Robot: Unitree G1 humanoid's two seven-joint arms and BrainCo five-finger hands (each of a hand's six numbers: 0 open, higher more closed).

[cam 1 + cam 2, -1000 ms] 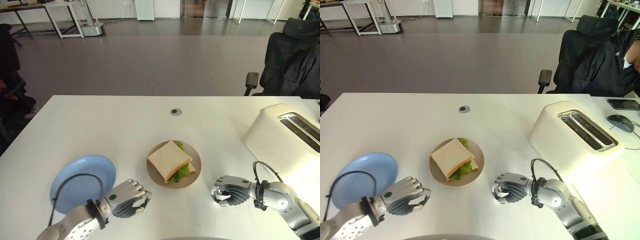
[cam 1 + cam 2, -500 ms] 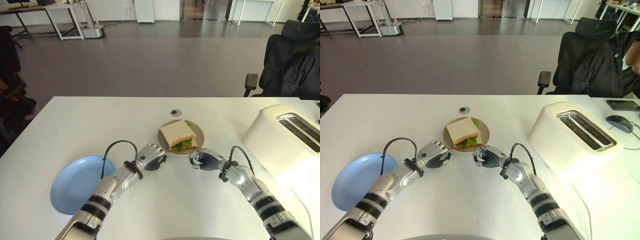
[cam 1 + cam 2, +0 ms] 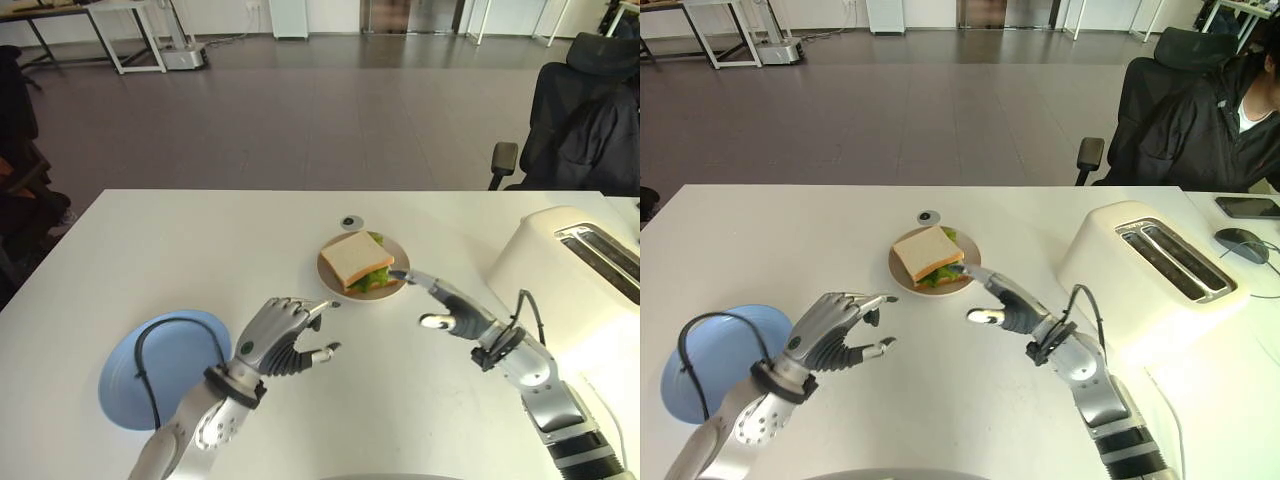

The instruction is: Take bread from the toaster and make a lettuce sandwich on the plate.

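Sandwich (image 3: 357,258) is sitting finished on the tan plate (image 3: 328,278), which is lying toward the far edge of the table (image 3: 200,250), about midway along it. Top bread slice is lying flat, with lettuce (image 3: 376,276) sticking out beneath it on the right side. A small round cap (image 3: 348,222) is showing in the table surface just behind the plate.

Right hand (image 3: 452,308) is hovering just right of the plate, fingers stretched out and spread, holding nothing. One fingertip (image 3: 396,273) is pointing at the plate's rim; cannot tell if it is touching.

Left hand (image 3: 280,335) is hanging over bare table nearer the front edge, apart from the plate, fingers spread loosely and gripping nothing.

Toaster (image 3: 560,270) is standing at the right edge. Blue plate (image 3: 128,385) is lying near the front left corner.
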